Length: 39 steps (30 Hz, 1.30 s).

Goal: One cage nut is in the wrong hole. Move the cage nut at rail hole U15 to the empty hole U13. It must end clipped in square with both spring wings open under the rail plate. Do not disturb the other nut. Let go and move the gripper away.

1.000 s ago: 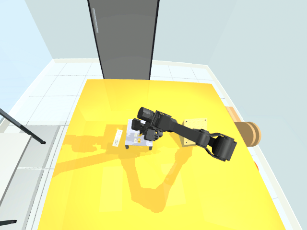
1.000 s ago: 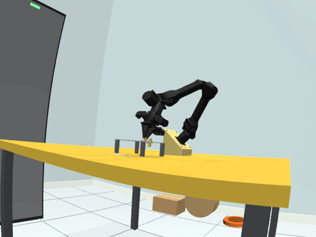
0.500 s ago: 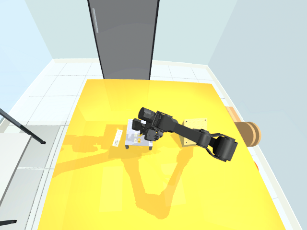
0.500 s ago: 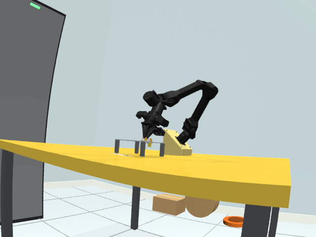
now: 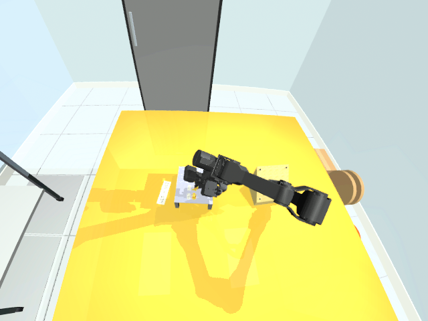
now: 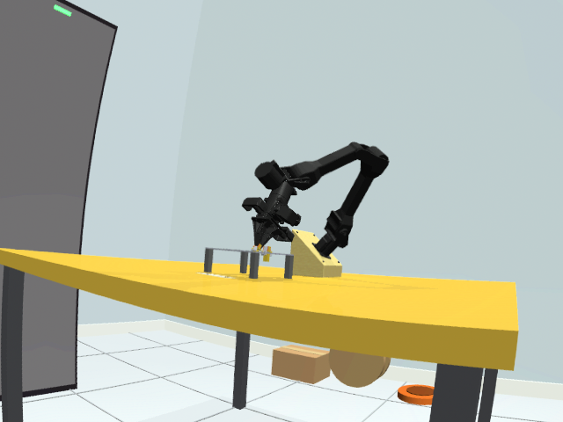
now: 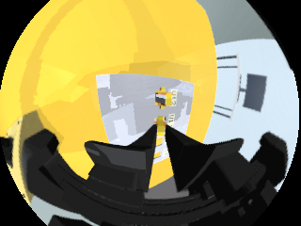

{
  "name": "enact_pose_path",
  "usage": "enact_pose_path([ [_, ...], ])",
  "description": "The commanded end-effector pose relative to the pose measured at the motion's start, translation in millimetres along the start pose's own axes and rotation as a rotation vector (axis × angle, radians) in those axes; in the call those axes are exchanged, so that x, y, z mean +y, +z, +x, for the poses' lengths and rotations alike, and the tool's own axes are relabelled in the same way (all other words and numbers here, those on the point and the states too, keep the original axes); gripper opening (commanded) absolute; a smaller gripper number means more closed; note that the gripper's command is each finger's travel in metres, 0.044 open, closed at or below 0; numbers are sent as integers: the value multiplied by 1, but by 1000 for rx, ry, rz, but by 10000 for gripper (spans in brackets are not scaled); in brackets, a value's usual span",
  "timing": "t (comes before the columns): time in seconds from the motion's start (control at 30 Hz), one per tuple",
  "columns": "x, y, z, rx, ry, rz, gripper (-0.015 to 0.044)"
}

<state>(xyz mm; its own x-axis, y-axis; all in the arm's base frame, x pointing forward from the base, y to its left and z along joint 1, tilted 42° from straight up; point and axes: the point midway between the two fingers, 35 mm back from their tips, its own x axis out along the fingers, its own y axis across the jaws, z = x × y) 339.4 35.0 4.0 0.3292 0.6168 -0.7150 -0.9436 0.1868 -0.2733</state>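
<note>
Claw grips nut beside its neighbour, seating in doubt

Top view: the rail plate (image 5: 182, 198) (image 6: 227, 249) (image 7: 127, 101) stands on short legs, probably so that a nut's wings have room to open beneath. The arm reaches in from 3 o'clock, and the claw (image 5: 196, 187) (image 6: 258, 248) (image 7: 161, 125) points down near the plate's middle. The other nut (image 5: 194, 196) (image 6: 266, 257) (image 7: 168, 100) sits at 6 o'clock from it. A white strip (image 5: 163, 192) (image 6: 213, 274) lies at 9 o'clock from the plate.

Outside view: this one shows height, which the top view hides. The other nut hangs below the plate, while the moving nut (image 5: 195, 188) (image 6: 259, 246) (image 7: 161, 121) shows at the plate's upper face, under the fingertips. Whether its wings have passed through cannot be told.

Wrist view: only here do the labels read. The fingers are clamped on the moving nut, likely to keep it square for pressing in. The other nut is at 12 o'clock from it, beside the U12 label (image 7: 174, 98); two openings (image 7: 158, 140) show at 6 o'clock. The nearer label (image 7: 171, 120) is partly hidden, but the spot is probably U13. A firm downward press looks due before release.
</note>
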Motion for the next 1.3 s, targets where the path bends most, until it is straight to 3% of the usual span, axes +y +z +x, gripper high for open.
enact_pose_path([
  [0.0,-1,0,0,-3,-1,3,29],
  [1.27,1,0,0,0,-18,4,29],
])
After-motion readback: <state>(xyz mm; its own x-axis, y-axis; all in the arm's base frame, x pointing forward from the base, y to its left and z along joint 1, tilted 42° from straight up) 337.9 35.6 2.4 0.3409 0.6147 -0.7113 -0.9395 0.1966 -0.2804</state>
